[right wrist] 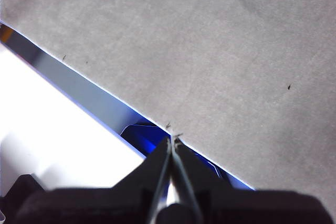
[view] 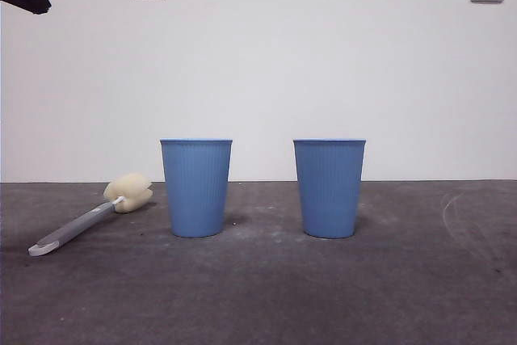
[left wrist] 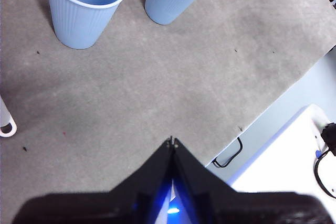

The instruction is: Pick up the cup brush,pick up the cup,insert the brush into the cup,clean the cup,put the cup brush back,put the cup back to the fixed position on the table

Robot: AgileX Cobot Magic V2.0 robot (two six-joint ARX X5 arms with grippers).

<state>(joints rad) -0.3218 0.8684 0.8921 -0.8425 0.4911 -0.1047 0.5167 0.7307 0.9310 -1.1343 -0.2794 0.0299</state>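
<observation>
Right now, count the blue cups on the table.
2. One cup stands upright next to the brush; the other cup stands upright further from it, apart from the first. None seems hidden in the front view.

The left gripper (left wrist: 171, 141) is matte black, its two jaws tapering from a broad dark body to a fine point with tiny pale specks at the tip; a blue glow shows between them low down. The right gripper (right wrist: 171, 140) looks alike, black and wedge-shaped, with what may be a metallic sheen along the inner edges.
</observation>
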